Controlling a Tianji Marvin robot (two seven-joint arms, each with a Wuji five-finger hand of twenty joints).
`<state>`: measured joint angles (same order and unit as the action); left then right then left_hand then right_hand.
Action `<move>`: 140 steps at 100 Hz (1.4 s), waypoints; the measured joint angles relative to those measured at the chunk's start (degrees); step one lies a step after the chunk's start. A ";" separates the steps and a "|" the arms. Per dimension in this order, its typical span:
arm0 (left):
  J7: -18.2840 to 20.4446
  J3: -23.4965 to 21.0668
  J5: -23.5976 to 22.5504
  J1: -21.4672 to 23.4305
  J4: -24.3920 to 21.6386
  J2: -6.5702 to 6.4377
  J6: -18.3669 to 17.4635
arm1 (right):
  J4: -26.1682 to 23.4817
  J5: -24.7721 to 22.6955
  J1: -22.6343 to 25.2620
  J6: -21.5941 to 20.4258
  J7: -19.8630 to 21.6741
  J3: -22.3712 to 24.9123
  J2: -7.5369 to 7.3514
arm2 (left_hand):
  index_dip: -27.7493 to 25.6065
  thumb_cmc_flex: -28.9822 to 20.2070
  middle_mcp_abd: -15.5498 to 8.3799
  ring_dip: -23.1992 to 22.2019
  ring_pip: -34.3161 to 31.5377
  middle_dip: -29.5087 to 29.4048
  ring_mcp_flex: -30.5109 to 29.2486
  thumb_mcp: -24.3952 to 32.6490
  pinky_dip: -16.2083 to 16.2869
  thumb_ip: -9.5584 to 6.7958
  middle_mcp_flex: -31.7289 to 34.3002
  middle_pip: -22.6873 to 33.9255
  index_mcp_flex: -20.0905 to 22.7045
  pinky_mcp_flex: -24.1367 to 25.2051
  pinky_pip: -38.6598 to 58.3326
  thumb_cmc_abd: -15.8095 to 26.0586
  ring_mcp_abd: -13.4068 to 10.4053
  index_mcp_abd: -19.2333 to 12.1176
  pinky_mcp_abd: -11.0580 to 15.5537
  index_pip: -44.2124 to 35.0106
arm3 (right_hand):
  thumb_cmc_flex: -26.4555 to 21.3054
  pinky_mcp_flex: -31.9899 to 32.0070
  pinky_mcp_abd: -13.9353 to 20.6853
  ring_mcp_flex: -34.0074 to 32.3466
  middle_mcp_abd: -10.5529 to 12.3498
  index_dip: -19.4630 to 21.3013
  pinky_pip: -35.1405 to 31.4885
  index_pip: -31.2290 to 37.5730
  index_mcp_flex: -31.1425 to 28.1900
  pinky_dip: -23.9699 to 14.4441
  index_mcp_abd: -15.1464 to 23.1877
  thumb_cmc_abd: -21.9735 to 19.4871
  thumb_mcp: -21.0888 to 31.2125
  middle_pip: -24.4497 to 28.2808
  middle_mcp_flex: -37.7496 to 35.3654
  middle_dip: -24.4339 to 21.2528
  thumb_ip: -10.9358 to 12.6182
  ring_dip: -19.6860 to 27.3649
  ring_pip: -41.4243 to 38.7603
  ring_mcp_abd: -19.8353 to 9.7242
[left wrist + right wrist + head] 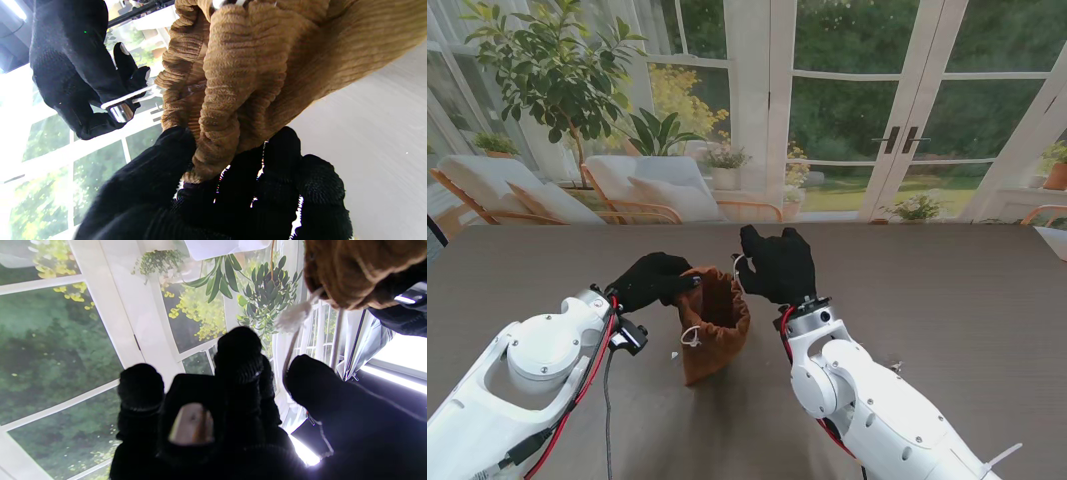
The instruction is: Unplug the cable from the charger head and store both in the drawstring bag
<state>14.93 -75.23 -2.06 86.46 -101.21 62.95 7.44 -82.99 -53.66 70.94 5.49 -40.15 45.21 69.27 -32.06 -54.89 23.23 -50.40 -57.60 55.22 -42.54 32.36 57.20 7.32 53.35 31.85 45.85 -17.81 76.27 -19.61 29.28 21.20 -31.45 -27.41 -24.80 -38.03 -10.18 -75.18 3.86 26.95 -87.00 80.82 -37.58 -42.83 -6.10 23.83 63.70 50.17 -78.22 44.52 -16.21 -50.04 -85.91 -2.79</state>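
A wide grey-brown table (947,290) with a fine wood grain is seen in the foreground, and everything else in the room is placed beyond its far edge. Just past that edge, toward the left, two pale cushioned lounge chairs (642,190) with light wooden frames are set beside a tall leafy potted plant (552,60), with smaller potted plants (725,165) close by on the floor. Behind the table the room is closed off by white-framed glass doors (897,110) with dark handles, through which bright daylight and green garden trees are seen.
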 measured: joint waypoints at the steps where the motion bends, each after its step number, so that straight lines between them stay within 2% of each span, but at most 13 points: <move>1: 0.01 -0.01 -0.04 0.00 0.01 0.00 -0.07 | -0.08 0.00 0.01 0.01 0.01 0.01 0.00 | 0.62 0.91 0.02 0.49 0.74 -1.61 0.35 0.87 -0.12 -0.01 -0.11 -1.90 -0.01 0.40 -0.07 0.00 0.16 -0.12 0.02 1.82 | 0.00 0.00 0.00 0.00 0.00 0.00 0.00 0.00 0.00 0.00 0.00 0.00 0.00 0.00 0.00 0.00 0.00 0.00 -0.01 0.00; 10: 0.13 -0.22 -0.46 0.08 0.06 0.00 -0.70 | -0.81 -0.03 0.06 0.36 0.28 0.03 -0.01 | 7.16 6.94 0.17 3.74 8.69 -9.08 3.32 5.35 -2.79 -2.32 -3.21 -9.27 -2.57 4.23 -2.15 0.05 0.65 -1.36 1.06 12.92 | 0.00 0.00 0.00 0.00 0.00 0.00 -0.03 0.00 0.00 0.01 0.00 0.00 0.00 0.01 0.00 0.00 0.00 0.00 -0.02 0.00; 26: -0.33 -1.47 -1.59 1.41 -0.46 0.02 -1.50 | -2.12 0.27 0.09 1.73 1.48 0.14 0.05 | 12.88 10.31 0.01 8.00 18.82 -19.03 7.80 5.68 -6.45 -2.73 -7.59 -19.31 -8.98 8.96 -4.37 0.08 0.93 -3.14 2.86 19.70 | 0.00 0.00 0.01 0.00 0.00 0.01 -0.26 0.00 0.00 0.01 0.00 0.00 0.00 0.04 0.00 0.00 0.00 -0.54 -0.23 0.00; 38: -1.62 -2.72 -3.71 3.34 -1.78 0.07 -2.19 | -2.94 0.35 0.13 2.47 2.16 0.30 0.07 | 12.92 10.89 -0.04 8.78 20.84 -20.10 9.11 5.57 -7.80 -2.73 -8.23 -20.40 -9.12 10.09 -4.46 0.08 0.94 -3.74 3.28 18.65 | 0.00 0.00 0.01 0.00 0.01 0.02 -0.50 0.00 0.00 0.01 0.00 0.03 0.00 0.07 0.00 0.00 0.00 -0.58 -0.35 -0.01; 60: -2.74 -5.48 -6.79 7.69 -5.30 0.10 -3.14 | -4.03 0.83 0.31 3.60 3.20 0.50 0.13 | 5.73 14.46 -0.10 8.81 21.35 -16.26 9.11 4.72 -8.52 -2.62 -8.17 -20.16 -5.95 10.14 -4.48 -0.17 0.94 -4.20 3.43 11.56 | 0.00 0.00 0.02 0.00 0.01 0.26 -0.52 0.00 0.00 0.01 0.00 0.04 0.00 0.09 0.00 0.00 -0.01 -0.59 -0.36 0.00; 75: -2.58 -6.40 -7.10 9.67 -5.99 -0.11 -4.48 | -4.54 1.15 0.50 4.12 3.87 0.55 0.16 | -2.46 18.06 -0.36 7.48 19.85 -9.15 9.11 4.18 -8.55 -2.95 -8.15 -15.95 -5.19 10.14 -4.48 -2.49 0.56 -2.59 4.00 3.79 | 0.00 0.00 0.02 0.00 0.01 0.26 -0.52 0.00 0.00 0.01 0.00 0.04 0.00 0.09 0.00 0.00 -0.02 -0.59 -0.36 0.00; 92: -2.82 -7.36 -12.77 11.98 -7.19 -0.38 -5.76 | -4.83 1.16 0.61 4.13 4.32 0.54 0.15 | -11.63 20.46 -0.46 4.60 14.37 1.23 9.14 5.18 -6.49 -2.52 -10.73 -5.72 -11.82 9.73 -4.21 -4.14 -0.90 -1.29 5.28 -12.13 | 0.00 0.00 0.02 0.00 0.01 0.26 -0.52 0.00 0.00 0.02 0.00 0.04 0.00 0.09 0.00 0.00 -0.02 -0.60 -0.36 0.00; 110: -6.37 -8.50 -15.77 15.08 -9.16 -0.30 -6.82 | -5.19 1.12 0.76 4.21 4.87 0.52 0.10 | -18.53 20.47 -1.10 1.48 6.99 9.25 8.73 6.64 -3.11 -2.52 -13.46 6.02 -17.24 8.06 -2.19 -4.54 -1.97 -1.01 6.01 -26.42 | 0.00 0.00 0.02 0.00 0.01 0.27 -0.52 0.00 0.00 0.02 0.00 0.04 0.00 0.09 -0.01 0.00 -0.02 -0.60 -0.36 0.00; 118: -6.80 -9.13 -17.87 16.65 -10.41 -0.27 -7.56 | -5.38 1.11 0.81 4.46 5.17 0.52 0.09 | -22.75 20.47 -1.85 -0.20 3.03 12.78 8.47 7.09 -1.52 -2.52 -12.68 10.37 -17.08 6.47 -1.46 -4.60 -2.76 -1.01 6.17 -32.85 | 0.00 0.00 0.02 0.00 0.01 0.27 -0.52 0.00 0.00 0.03 0.00 0.04 0.00 0.09 0.00 0.00 -0.02 -0.60 -0.36 -0.01; 130: -6.53 -9.60 -19.03 18.84 -11.93 -0.41 -8.66 | -5.55 1.16 0.84 4.66 5.49 0.52 0.09 | -23.71 20.31 -3.24 -1.18 -0.50 14.98 5.41 7.31 -1.16 -2.47 -8.88 13.72 -10.66 3.65 -0.70 -6.40 -4.02 -2.55 6.24 -35.76 | 0.00 0.00 0.02 0.00 0.01 0.27 -0.52 0.00 0.00 0.03 0.00 0.04 0.00 0.09 0.00 0.00 -0.02 -0.67 -0.36 0.00; 134: -6.27 -9.65 -20.07 19.41 -12.20 -0.50 -9.26 | -5.63 1.17 0.86 4.76 5.59 0.51 0.09 | -22.38 19.15 -3.72 -1.19 -1.37 15.30 3.94 7.20 -1.16 -0.13 -7.93 14.20 -8.61 2.64 -0.57 -7.34 -4.56 -3.62 6.24 -35.44 | 0.00 0.00 0.02 0.00 0.01 0.27 -0.52 0.00 0.00 0.03 0.00 0.04 0.00 0.09 -0.01 0.00 -0.02 -0.67 -0.36 -0.01; 139: -6.03 -9.66 -22.06 20.02 -12.39 -0.63 -10.09 | -5.75 1.19 0.89 4.89 5.67 0.51 0.09 | -20.51 17.34 -4.54 -1.19 -1.85 15.34 2.64 7.68 -1.17 0.01 -6.65 14.49 -6.98 1.52 -0.12 -8.94 -5.03 -4.64 6.27 -34.49 | 0.00 0.00 0.02 0.00 0.01 0.27 -0.52 0.00 0.00 0.03 0.00 0.04 0.00 0.09 -0.01 0.00 -0.02 -0.67 -0.36 -0.01; 140: -6.00 -9.65 -22.43 20.13 -12.42 -0.66 -10.21 | -5.76 1.19 0.90 4.92 5.67 0.51 0.09 | -20.00 16.88 -4.71 -1.19 -1.92 15.34 2.58 7.59 -1.20 0.93 -6.60 14.49 -6.84 1.46 -0.08 -9.00 -5.24 -4.98 6.29 -34.07 | 0.00 0.00 0.02 0.00 0.01 0.27 -0.52 0.00 0.00 0.03 0.00 0.04 0.00 0.09 0.00 0.00 -0.02 -0.67 -0.36 -0.01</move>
<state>8.93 -84.88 -24.49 106.58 -113.62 62.30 -2.77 -88.75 -52.47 71.84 10.40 -34.48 45.72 69.36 -52.06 -38.01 18.52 -51.59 -59.53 70.56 -39.97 39.95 56.00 8.26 46.74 46.34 39.02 -16.35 76.18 -28.61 24.05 16.21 -25.17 -61.47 -24.80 -38.03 -10.15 -75.18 3.86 27.22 -87.52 80.82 -37.58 -42.81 -6.10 23.88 63.70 50.26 -78.22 44.52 -16.23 -50.71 -86.28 -2.80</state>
